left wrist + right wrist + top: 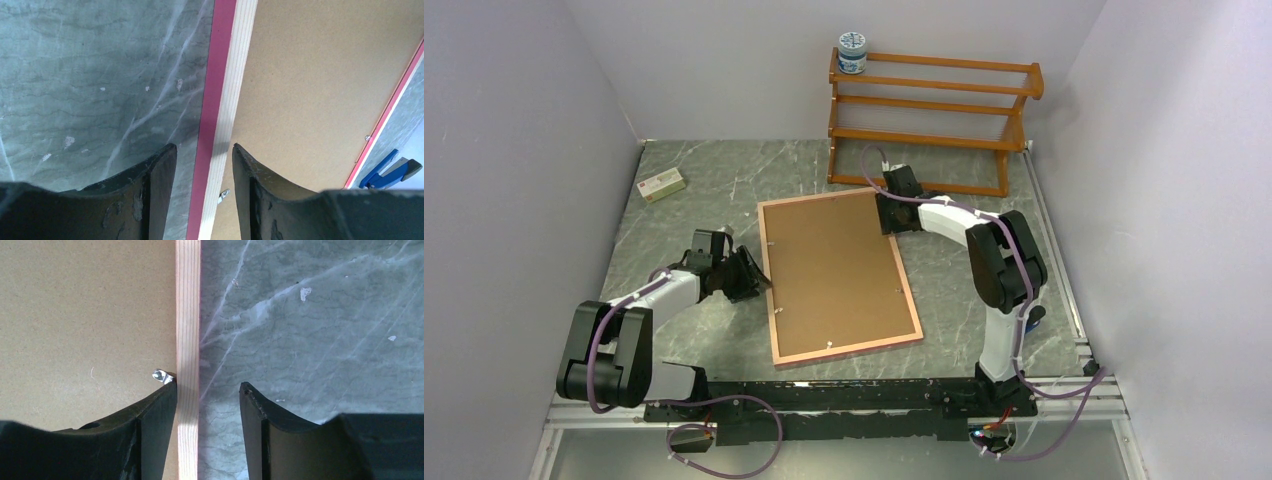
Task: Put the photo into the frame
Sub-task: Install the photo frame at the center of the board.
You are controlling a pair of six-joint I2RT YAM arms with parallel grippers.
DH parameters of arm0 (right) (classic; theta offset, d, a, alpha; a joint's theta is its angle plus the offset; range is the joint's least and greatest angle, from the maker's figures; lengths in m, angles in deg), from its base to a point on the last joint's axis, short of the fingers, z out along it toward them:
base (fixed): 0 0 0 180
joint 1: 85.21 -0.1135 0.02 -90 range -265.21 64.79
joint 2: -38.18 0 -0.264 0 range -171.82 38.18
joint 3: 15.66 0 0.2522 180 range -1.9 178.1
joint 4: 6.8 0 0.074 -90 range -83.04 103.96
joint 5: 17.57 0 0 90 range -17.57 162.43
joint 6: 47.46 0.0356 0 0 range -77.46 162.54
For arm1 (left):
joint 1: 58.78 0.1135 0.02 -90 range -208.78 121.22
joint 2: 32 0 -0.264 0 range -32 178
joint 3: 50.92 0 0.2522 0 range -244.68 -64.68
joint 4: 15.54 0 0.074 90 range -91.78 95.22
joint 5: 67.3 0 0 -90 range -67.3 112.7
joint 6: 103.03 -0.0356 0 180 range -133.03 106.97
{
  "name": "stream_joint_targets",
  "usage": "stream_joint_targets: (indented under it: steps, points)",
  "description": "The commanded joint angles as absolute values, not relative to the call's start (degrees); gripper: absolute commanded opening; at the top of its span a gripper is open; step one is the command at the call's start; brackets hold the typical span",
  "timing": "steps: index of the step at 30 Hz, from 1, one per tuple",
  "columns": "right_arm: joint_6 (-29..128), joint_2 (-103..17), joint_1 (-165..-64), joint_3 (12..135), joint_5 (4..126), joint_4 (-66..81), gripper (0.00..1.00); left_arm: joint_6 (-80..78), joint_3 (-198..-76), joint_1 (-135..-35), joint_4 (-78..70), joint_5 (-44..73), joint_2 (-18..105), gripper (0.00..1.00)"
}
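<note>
The frame lies face down in the middle of the table, its pale wood back up and a brown fibreboard panel filling it. The photo is not visible. My left gripper is open at the frame's left edge; in the left wrist view its jaws straddle the pink and pale wood rim without touching it. My right gripper is open at the frame's far right edge; in the right wrist view the left finger sits against the wood rim beside a small metal clip.
An orange-brown wooden rack stands at the back with a blue-and-white jar on its top shelf. A small box lies at the far left. A blue part shows beyond the frame. Grey walls enclose the table.
</note>
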State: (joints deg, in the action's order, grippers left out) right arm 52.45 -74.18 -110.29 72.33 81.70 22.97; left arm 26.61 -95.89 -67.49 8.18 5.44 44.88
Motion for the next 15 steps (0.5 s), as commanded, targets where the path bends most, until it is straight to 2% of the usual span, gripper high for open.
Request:
stream_joint_targets:
  steps: [1,10,15]
  points:
    - [52.3,-75.6,-110.0,70.1,73.7,19.6,0.54,24.8,-95.6,-67.4,9.8,6.2,46.1,0.51]
    - [51.4,-74.9,-108.5,70.3,66.8,19.4,0.56,24.7,-95.6,-67.5,10.3,6.4,45.6,0.51]
    - [51.6,-76.2,-107.8,71.1,67.5,19.4,0.51,24.7,-95.7,-67.5,10.4,6.3,45.6,0.51]
